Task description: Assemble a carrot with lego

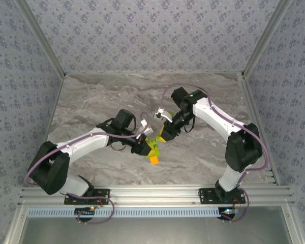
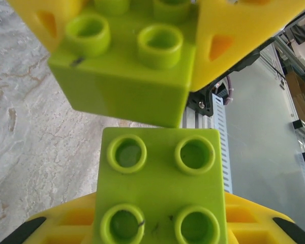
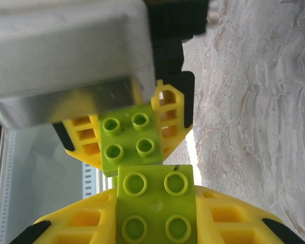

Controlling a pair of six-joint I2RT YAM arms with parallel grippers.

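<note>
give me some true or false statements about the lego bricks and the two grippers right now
1. The left gripper is shut on a lime-green brick. True.
2. The right gripper is open and empty. False: it is shut on a second lime-green brick.
3. The orange brick is clamped in a gripper. False: it lies on the table, free of both, on the side nearer the arm bases.
4. In the right wrist view, both green bricks show four studs. True.
</note>
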